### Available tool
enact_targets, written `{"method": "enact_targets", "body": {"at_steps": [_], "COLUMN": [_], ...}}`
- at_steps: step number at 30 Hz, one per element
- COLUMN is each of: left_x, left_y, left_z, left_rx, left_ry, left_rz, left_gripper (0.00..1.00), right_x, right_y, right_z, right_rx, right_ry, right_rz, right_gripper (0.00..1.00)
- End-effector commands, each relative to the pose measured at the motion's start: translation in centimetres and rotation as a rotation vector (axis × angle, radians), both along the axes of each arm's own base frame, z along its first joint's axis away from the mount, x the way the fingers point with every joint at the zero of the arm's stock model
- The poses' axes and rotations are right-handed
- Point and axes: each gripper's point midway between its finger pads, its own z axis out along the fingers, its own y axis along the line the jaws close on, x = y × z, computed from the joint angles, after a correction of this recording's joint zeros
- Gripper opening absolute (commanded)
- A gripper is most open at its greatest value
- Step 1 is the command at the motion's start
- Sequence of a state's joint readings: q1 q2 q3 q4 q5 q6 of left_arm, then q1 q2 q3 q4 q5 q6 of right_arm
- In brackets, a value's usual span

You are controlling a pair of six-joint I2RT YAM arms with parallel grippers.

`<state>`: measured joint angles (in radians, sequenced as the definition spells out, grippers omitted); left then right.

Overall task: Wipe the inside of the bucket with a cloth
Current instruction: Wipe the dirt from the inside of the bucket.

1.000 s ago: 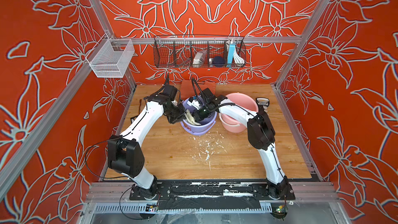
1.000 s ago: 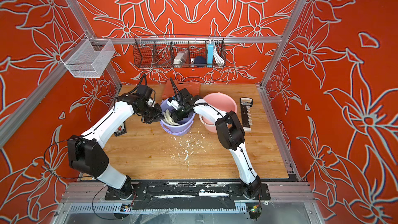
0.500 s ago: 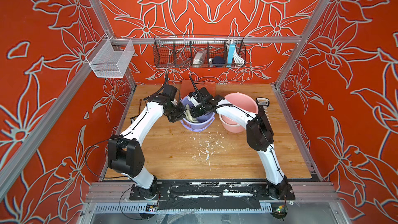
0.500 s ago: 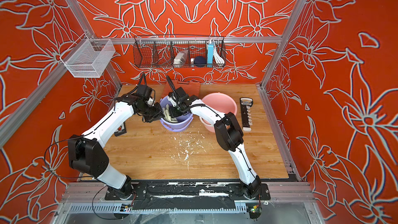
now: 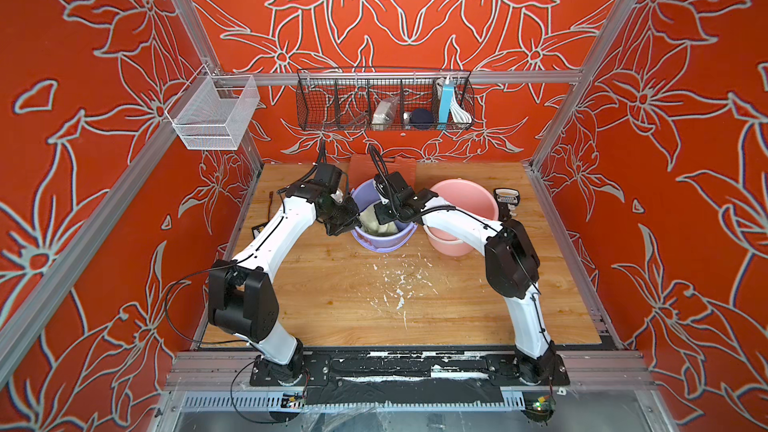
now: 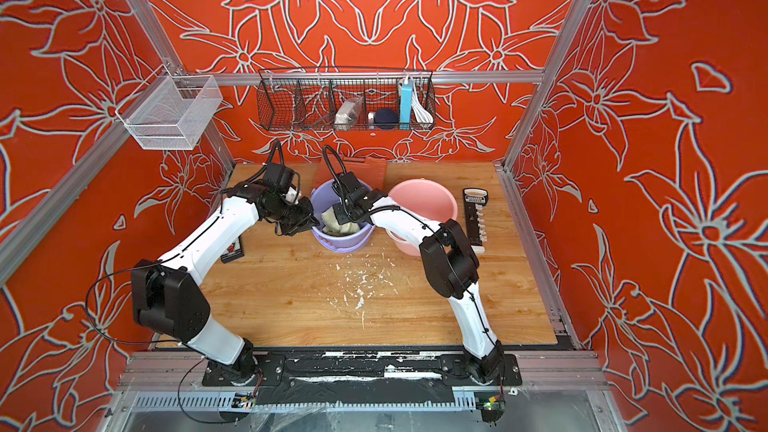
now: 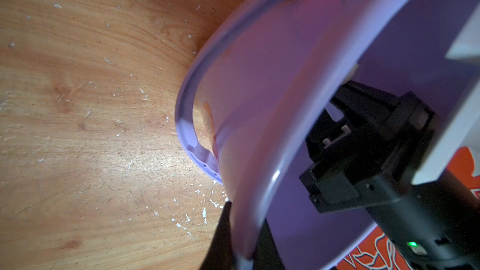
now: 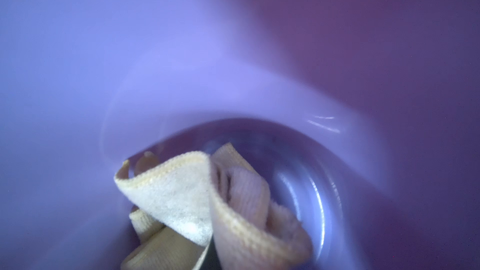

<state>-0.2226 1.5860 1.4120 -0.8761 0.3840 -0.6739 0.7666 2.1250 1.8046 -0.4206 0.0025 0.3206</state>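
Lilac bucket (image 5: 378, 241), left gripper (image 5: 345, 224) clamped on its rim; right gripper (image 5: 384, 218) inside, closed on cloth (image 8: 176, 196)

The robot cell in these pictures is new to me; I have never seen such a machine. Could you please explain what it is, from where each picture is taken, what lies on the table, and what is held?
It is a robot with two white arms, each ending in a two-fingered gripper. The two wide pictures look down from above on the whole cell. The two close pictures come from small cameras on the wrists.

On the wooden table stand a purple bucket and a pink bucket, with white crumbs scattered in front of them.

The left gripper is shut on the purple bucket's rim. The right gripper reaches inside that bucket, shut on the cloth, a cream rag.
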Motion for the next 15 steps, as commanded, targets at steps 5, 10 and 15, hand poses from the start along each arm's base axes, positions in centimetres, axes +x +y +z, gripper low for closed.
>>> {"method": "enact_targets", "body": {"at_steps": [5, 10, 15], "left_x": [-3.6, -3.9, -4.4], "left_y": [-1.2, -1.3, -1.1], "left_z": [0.2, 0.6, 1.0], "left_rx": [-0.006, -0.012, -0.008], "left_ry": [0.114, 0.114, 0.100], "left_rz": [-0.123, -0.136, -0.145], "left_gripper": [0.00, 0.00, 0.00], "right_x": [1.7, 2.8, 4.1], "right_y": [2.8, 1.6, 0.5], "right_z": [5.7, 5.5, 5.5], "right_rx": [0.065, -0.042, -0.129], "right_ry": [-0.210, -0.230, -0.254], "right_rz": [0.045, -0.032, -0.086], "right_gripper": [0.00, 0.00, 0.00]}}
